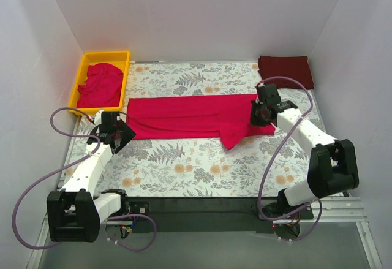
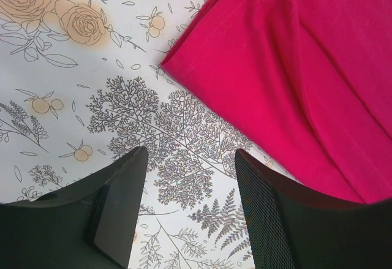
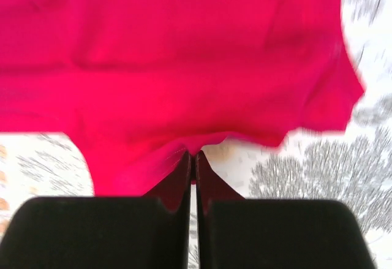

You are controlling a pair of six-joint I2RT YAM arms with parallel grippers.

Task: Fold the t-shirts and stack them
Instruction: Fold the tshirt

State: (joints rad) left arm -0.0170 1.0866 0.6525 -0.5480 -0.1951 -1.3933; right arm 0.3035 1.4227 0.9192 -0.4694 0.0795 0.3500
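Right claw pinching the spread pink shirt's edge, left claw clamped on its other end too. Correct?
Not quite. The right claw is shut on the pink shirt, but the left claw is open over the bare tablecloth beside the shirt's corner, gripping nothing. The left wrist view shows it.

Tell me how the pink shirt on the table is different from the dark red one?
The pink shirt lies spread long across the middle; the dark red shirt sits folded small in the far right corner. The right end effector pinches the pink shirt's edge; nothing touches the dark red shirt. Both are plain.
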